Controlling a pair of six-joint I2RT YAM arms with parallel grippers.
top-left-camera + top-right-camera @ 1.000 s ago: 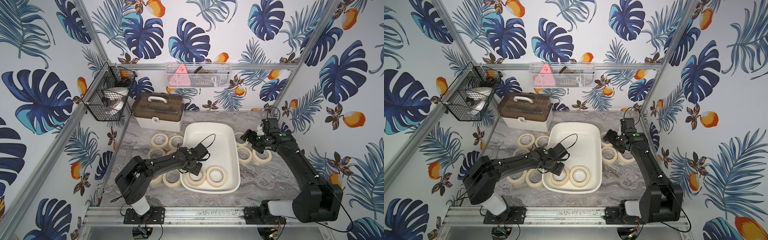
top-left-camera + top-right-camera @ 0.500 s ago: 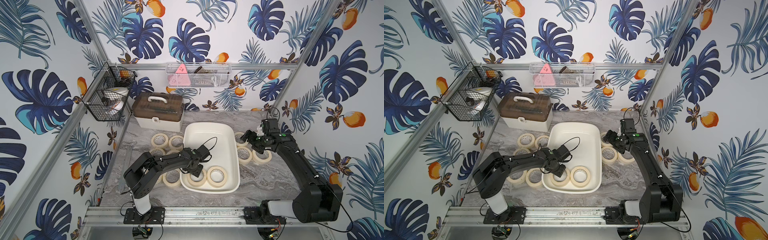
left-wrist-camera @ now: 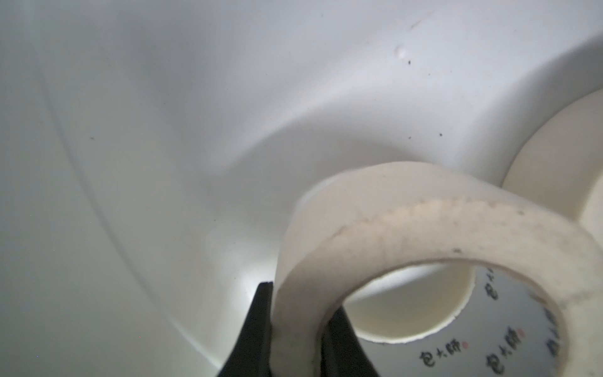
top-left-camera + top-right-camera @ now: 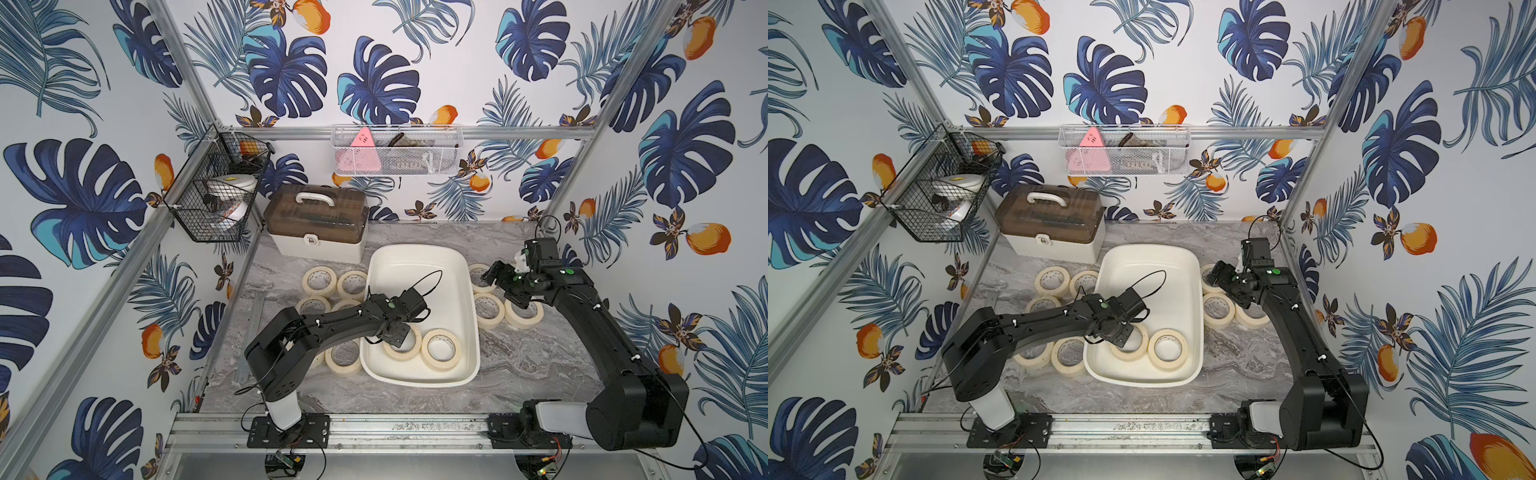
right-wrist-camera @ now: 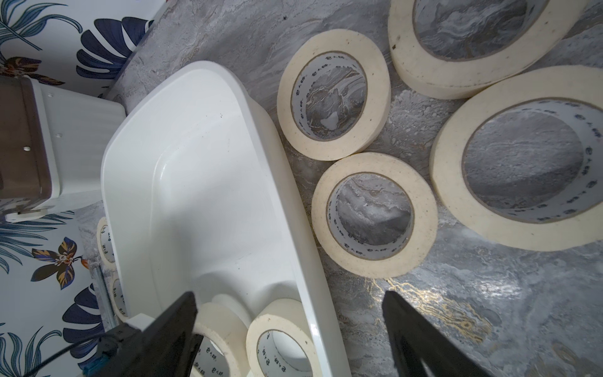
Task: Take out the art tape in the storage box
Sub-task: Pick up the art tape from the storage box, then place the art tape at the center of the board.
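Just two rolls [image 4: 441, 350] inside storage box [image 4: 415, 270]

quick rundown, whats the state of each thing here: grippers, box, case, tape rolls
held tape roll, pinched by its wall, inside the storage box
left gripper, shut on the held tape roll
second tape roll, lying flat in the box, free
storage box, no lid, two rolls inside
right gripper, open, empty
loose rolls, lying flat outside the box, on both sides
white case, lid closed
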